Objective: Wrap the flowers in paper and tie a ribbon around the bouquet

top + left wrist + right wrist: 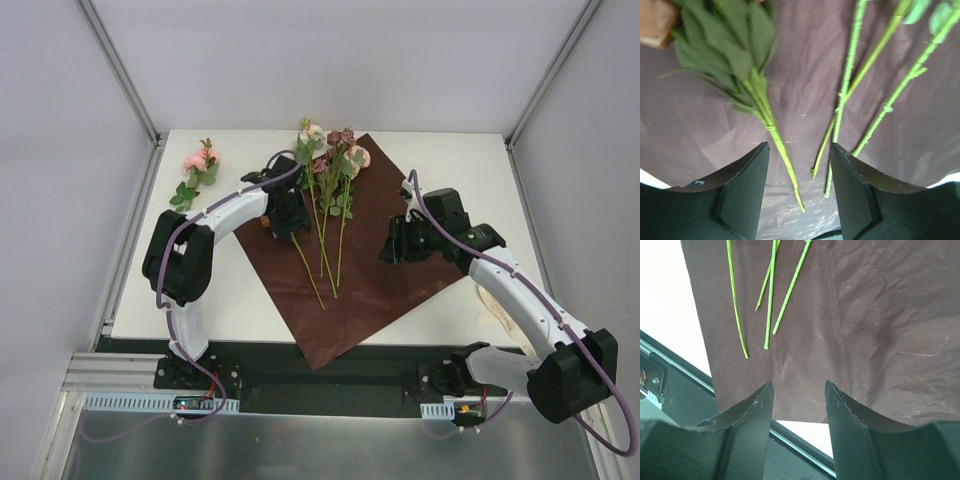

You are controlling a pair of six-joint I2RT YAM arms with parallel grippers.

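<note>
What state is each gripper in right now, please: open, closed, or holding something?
Left gripper: open, holding nothing, above the stems of the flowers.
Right gripper: open, holding nothing, above the paper.

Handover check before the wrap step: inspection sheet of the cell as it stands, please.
Surface: white table, no spills seen.
Job's things: paper lies flat, set cornerwise, near corner overhanging the table edge. The flowers lie on it, stems toward the arms. One pink stem lies apart at the table's far left. A cream strip, possibly the ribbon, is mostly hidden behind the right arm.
Clutter: nothing seen.
Grippers: left gripper open, empty, over the stems. Right gripper open, empty, over the paper's right part.
Cables: purple cable along each arm, no snag seen.
Surroundings: white walls, metal frame posts.
</note>
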